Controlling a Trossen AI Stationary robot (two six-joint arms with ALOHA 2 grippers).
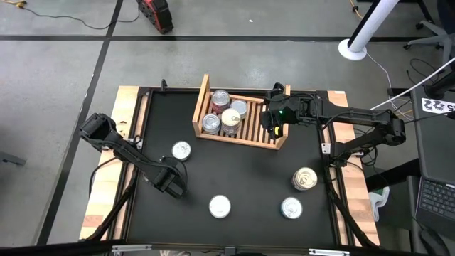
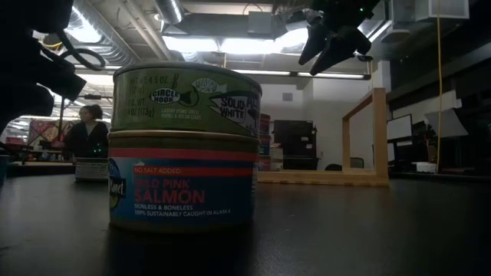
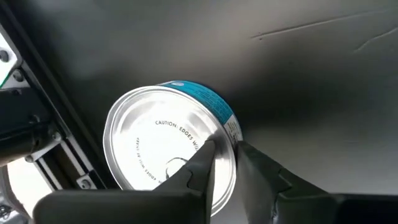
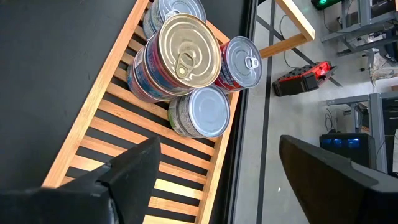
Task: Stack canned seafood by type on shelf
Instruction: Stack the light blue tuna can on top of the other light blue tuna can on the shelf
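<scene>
Your left gripper [image 3: 227,165] is above the blue tin [image 3: 171,140]. Its fingers sit almost together over the tin's edge, so it has no grip yet. Your right gripper [image 4: 214,171] hangs wide open and empty over the shelf [image 1: 269,139], where several tins sit. Next, I think, open the fingers and lower them around the tin.

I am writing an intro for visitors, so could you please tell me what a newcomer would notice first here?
Probably the cluster of tins stacked at the left end of the wooden shelf, with the right pincer open above its empty slats. Next, the left pincer nearly shut above a blue-labelled tin on the black table.
</scene>
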